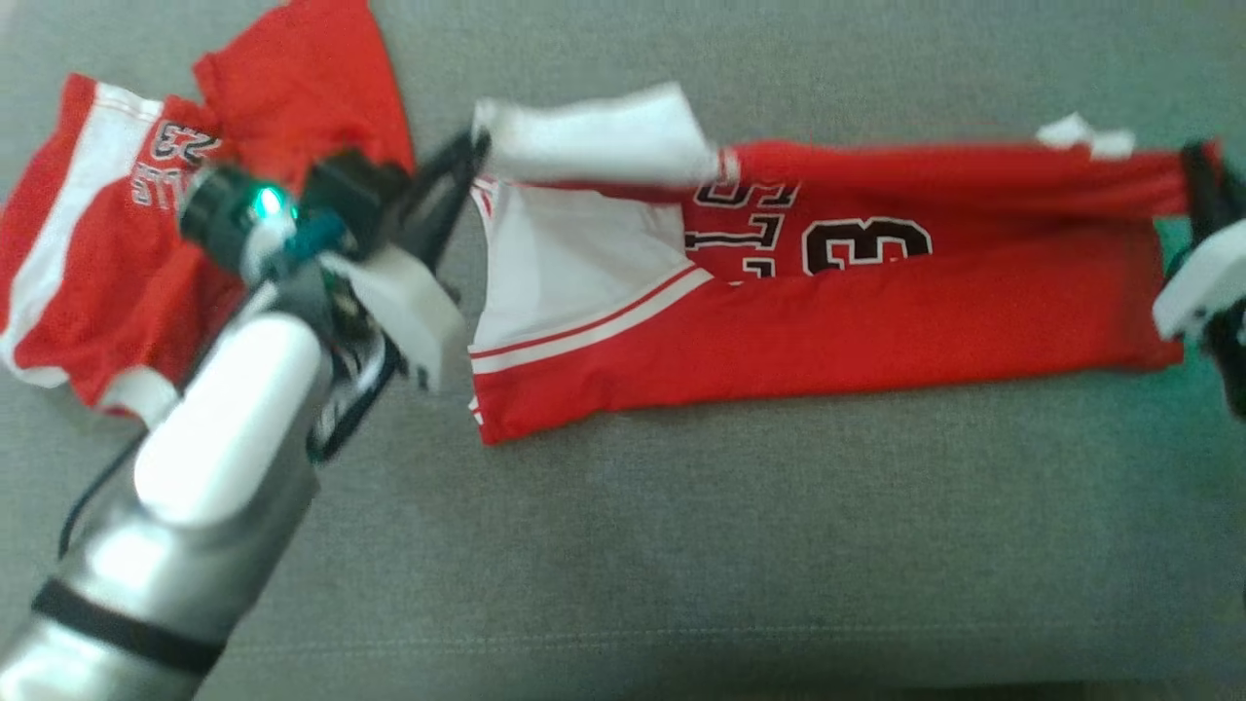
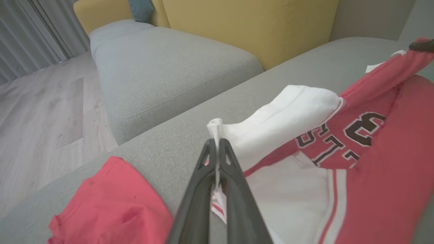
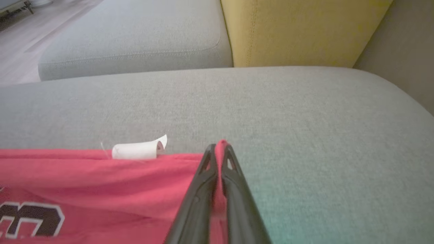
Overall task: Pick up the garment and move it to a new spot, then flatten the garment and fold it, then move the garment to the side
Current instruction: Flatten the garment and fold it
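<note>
A red and white jersey garment with black number and lettering lies stretched across the grey cushion. My left gripper is shut on the garment's white corner at its left end; the left wrist view shows white cloth pinched between the fingers of that gripper. At the right end my right gripper is shut on the red edge, and the right wrist view has red cloth clamped in the tips of the same gripper. The top edge is lifted taut between both grippers.
A second red and white garment lies crumpled at the far left of the cushion, under my left arm. A white tag sticks up from the red edge. Behind are a yellow backrest, another grey seat and wood floor.
</note>
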{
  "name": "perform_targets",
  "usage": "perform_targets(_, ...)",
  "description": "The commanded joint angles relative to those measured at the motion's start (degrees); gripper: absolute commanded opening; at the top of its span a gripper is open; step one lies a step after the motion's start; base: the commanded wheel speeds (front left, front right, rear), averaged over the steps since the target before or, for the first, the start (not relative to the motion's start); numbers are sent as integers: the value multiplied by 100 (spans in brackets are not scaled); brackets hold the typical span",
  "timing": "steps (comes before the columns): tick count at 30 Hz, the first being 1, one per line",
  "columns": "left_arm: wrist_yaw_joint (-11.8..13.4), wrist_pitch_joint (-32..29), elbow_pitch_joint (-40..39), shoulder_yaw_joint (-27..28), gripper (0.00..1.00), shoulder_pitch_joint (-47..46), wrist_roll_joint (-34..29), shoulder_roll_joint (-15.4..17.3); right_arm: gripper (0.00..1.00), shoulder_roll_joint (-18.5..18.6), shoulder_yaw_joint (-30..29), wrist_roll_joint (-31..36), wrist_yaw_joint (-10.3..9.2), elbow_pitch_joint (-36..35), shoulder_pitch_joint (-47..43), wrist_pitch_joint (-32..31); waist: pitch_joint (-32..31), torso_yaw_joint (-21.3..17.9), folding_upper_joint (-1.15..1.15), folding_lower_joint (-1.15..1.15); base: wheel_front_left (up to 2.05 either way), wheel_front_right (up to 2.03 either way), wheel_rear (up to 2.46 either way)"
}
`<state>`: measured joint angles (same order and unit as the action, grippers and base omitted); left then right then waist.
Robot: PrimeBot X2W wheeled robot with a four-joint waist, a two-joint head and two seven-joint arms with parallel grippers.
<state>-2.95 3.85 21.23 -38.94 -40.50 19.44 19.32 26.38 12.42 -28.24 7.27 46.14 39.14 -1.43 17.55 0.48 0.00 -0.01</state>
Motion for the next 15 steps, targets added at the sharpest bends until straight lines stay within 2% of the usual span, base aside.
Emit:
perform_targets(1, 63, -77, -325, 179, 0, -62, 59, 303, 0, 207, 114, -96, 22, -231, -126, -65, -103, 55, 0, 1, 0, 0, 0)
perform_targets(8, 164, -590, -1117, -63, 0, 654, 99, 605, 0, 473, 346, -407, 22, -596, -557, -501, -333, 61, 0, 1, 0, 0, 0)
perform_targets(15, 236, -931, -1391, -216, 0, 1094, 182, 782, 0, 723, 628, -737, 22, -1012, -899, -979, -420, 19, 0, 1, 0, 0, 0)
